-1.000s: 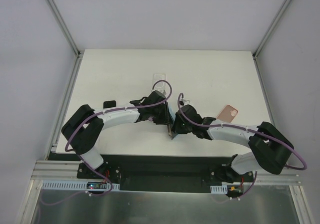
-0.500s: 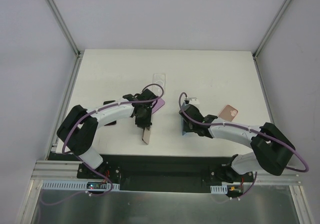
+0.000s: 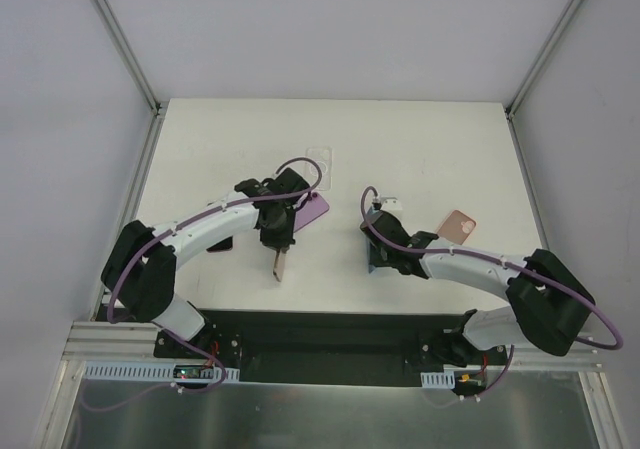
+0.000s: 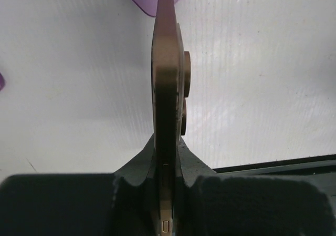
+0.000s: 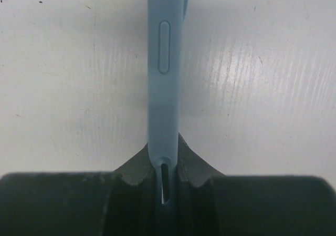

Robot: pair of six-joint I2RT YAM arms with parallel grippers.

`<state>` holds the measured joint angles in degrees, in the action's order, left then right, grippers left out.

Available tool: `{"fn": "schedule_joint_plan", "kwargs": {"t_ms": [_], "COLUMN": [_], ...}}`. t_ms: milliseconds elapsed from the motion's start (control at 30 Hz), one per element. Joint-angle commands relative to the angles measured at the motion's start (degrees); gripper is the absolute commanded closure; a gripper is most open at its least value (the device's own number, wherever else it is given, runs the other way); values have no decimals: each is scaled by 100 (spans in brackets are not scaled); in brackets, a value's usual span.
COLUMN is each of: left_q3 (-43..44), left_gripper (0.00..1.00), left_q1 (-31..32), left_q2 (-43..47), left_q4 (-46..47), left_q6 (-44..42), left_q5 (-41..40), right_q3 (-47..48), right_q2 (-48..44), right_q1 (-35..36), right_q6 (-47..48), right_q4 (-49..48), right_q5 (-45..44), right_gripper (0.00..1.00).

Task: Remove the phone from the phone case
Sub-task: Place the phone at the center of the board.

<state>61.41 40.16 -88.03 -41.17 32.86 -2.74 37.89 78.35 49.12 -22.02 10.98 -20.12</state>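
Note:
The phone, bronze with two round camera bumps, stands on edge between the fingers of my left gripper, which is shut on it. From above, the phone juts toward the near edge below the left gripper. The light blue phone case is pinched edge-on in my shut right gripper. In the top view the case sits at the right gripper, well apart from the phone.
A purple case lies flat just behind the left gripper. A clear case lies farther back, a pink case to the right, and a dark case under the left arm.
A second ago both grippers met at the table's middle. The left arm has since swung left with the phone and closed tighter on it, while the right keeps the blue case.

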Motion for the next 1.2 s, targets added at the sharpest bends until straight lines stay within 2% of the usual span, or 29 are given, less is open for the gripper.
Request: {"fn": "schedule_joint_plan", "kwargs": {"t_ms": [0, 167, 200, 300, 367, 500, 633, 667, 767, 1033, 1167], "left_q3": [512, 890, 986, 1040, 1014, 1049, 1058, 1049, 1084, 1128, 1058], "left_gripper": [100, 100, 100, 100, 100, 98, 80, 66, 52, 48, 48], "left_q1": [-219, -404, -413, -456, -474, -483, -483, -483, -483, -544, -799], "left_q2": [181, -355, -503, -793, -952, -1409, -1480, -1463, -1419, -761, -242], "left_q4": [-637, -1331, -1567, -1833, -1869, -1860, -1728, -1658, -1596, -1429, -1254], "left_q6": [-254, -44, 44, 299, 370, 475, 449, 397, 318, 168, 19], "left_q5": [-762, -1947, -2445, -3090, -3206, -3145, -2952, -2916, -2776, -2231, -1792], "right_q3": [52, 69, 78, 87, 78, 69, 34, 26, 8, 52, 192], "right_q2": [-232, -285, -285, -285, -294, -294, -329, -329, -311, -302, -329], "right_q1": [-95, -289, -324, -377, -386, -403, -404, -412, -439, -579, -991], "right_q6": [-83, -180, -180, -189, -180, -171, -180, -180, -171, -92, 110], "right_q4": [229, 229, 246, 264, 273, 290, 317, 325, 343, 378, 387], "right_q5": [-133, -1, 34, 78, 96, 122, 122, 122, 131, 113, 280], "right_gripper": [99, 99, 98, 99, 99, 98, 99, 99, 99, 99, 98]}}
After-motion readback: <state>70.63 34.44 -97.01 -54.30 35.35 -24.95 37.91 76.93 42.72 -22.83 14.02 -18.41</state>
